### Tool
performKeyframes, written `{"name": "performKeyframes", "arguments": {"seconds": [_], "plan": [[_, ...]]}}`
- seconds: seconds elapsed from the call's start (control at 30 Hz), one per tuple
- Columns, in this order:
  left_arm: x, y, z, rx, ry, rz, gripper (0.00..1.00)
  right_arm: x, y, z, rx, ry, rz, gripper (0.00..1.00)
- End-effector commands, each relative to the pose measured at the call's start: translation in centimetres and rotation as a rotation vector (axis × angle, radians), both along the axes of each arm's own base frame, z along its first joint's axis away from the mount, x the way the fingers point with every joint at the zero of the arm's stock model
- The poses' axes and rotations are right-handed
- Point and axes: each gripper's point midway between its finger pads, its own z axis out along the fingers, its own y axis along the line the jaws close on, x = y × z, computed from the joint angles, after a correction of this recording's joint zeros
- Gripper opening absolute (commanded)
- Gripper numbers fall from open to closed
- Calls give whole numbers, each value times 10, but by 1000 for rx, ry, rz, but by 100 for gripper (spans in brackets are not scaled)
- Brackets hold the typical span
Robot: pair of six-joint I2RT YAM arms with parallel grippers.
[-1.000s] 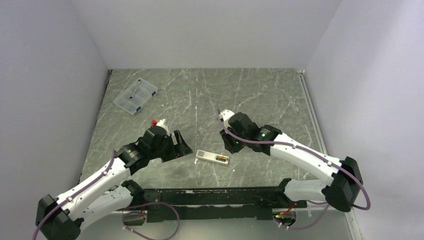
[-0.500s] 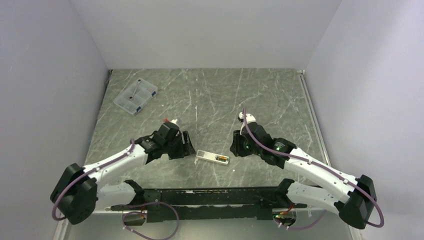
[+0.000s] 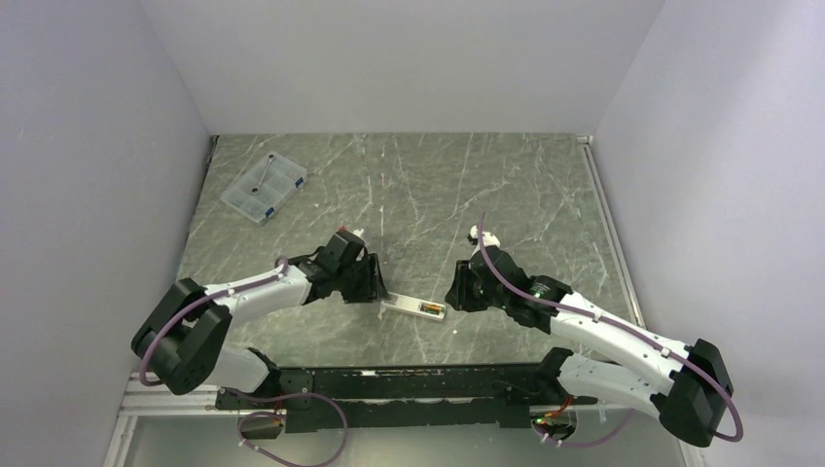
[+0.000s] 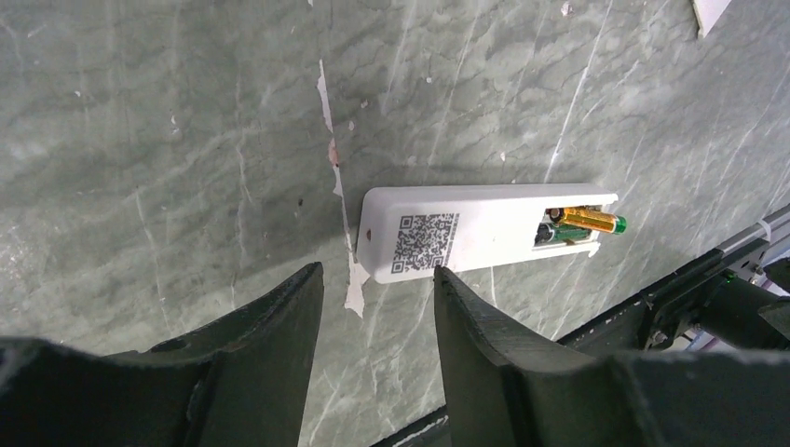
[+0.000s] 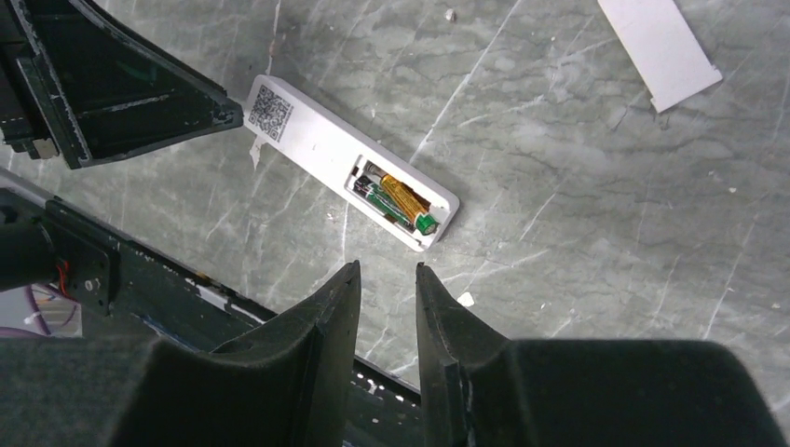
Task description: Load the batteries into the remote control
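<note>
Two batteries (image 5: pixel 399 202) lie in the open bay of the face-down remote control (image 5: pixel 321 144), between the arms. Left gripper (image 4: pixel 377 279) gapes empty at its coded end; right gripper (image 5: pixel 387 279), narrowly parted, holds nothing. Next, probably: press them flat, then fetch the battery cover (image 5: pixel 661 51).

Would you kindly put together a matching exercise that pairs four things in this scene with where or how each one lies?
Things:
1. batteries
2. clear plastic box
3. flat white cover
4. remote control

Places or states:
A. lying flat, detached from the remote control
B. back side up, QR label showing, compartment open
C. far left part of the table
D. side by side inside the open compartment

Pairs: 1-D, 2-C, 3-A, 4-B
</note>
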Motion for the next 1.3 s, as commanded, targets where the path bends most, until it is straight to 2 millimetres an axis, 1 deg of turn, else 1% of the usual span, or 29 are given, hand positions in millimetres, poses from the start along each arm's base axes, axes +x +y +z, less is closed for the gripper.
{"name": "performKeyframes", "arguments": {"seconds": [0.0, 0.1, 0.23, 0.33, 0.53, 0.67, 1.03, 1.27], "plan": [[18, -16, 13, -44, -67, -39, 51, 6, 9, 12, 90, -17, -31, 31], [19, -17, 8, -35, -63, -45, 49, 5, 11, 11, 97, -13, -28, 30], [19, -21, 4, -45, -56, -59, 42, 5, 13, 8, 97, -4, -23, 30], [19, -23, 4, -57, -54, -69, 37, 5, 14, 5, 97, 2, -25, 30], [16, -25, 4, -71, -51, -82, 32, 4, 14, -3, 89, 30, -36, 30], [14, -26, 4, -82, -46, -87, 30, 6, 9, -12, 66, 46, -73, 30], [7, -25, 2, -99, -34, -92, 27, 5, 7, -39, 18, 118, -120, 29], [2, -26, -1, -115, -20, -98, 25, 7, 5, -45, 5, 133, -156, 27]]}}
